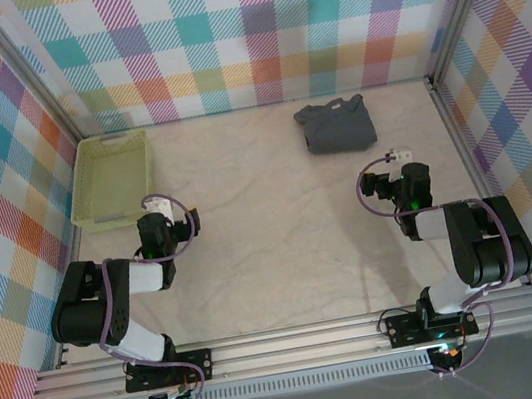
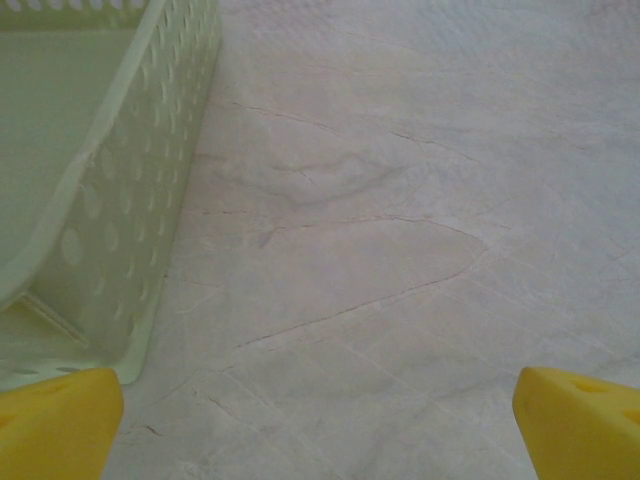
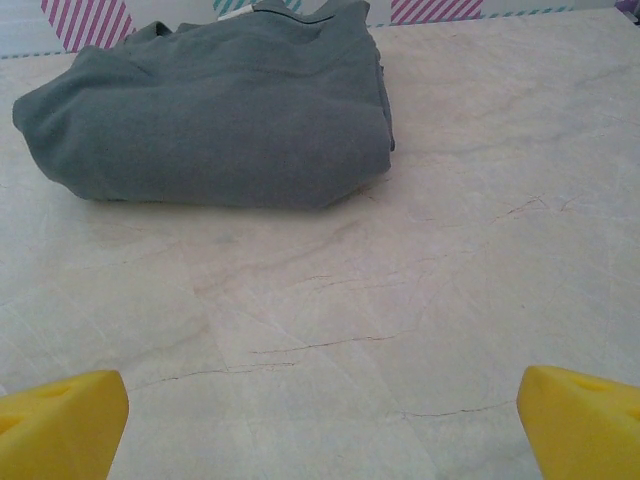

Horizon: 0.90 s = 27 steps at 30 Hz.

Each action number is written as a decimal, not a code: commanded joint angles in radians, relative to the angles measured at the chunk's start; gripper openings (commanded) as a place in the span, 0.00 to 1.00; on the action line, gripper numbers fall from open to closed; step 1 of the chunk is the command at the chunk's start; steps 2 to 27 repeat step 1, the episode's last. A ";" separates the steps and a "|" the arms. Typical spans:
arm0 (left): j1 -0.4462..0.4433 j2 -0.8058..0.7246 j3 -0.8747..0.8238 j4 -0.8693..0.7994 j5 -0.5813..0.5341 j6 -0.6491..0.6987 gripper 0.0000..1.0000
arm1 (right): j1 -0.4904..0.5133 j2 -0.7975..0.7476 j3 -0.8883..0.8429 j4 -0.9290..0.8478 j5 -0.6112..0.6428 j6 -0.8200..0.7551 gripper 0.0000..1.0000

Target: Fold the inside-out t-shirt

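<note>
Both the left gripper (image 2: 320, 425) and right gripper (image 3: 320, 425) gape wide and empty, and the dark slate-grey soft cloth t-shirt (image 1: 335, 125) sits bundled at 1 o'clock, so I'd reckon pinch its near edge low.

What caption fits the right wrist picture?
Folded grey t-shirt lying on the table, open right gripper facing it.

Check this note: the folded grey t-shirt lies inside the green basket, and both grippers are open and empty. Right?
One thing is wrong. The t-shirt is not in the basket; it lies folded on the table, far to the basket's right, as the top view shows. The rest holds: the left gripper and right gripper are open and empty.
</note>
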 commanded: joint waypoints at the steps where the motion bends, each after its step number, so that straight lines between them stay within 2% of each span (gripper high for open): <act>1: 0.010 0.004 0.023 0.008 -0.026 -0.023 1.00 | 0.007 0.004 -0.006 0.042 0.005 0.004 1.00; 27: 0.010 0.004 0.023 0.008 -0.026 -0.023 1.00 | 0.007 0.004 -0.006 0.042 0.005 0.004 1.00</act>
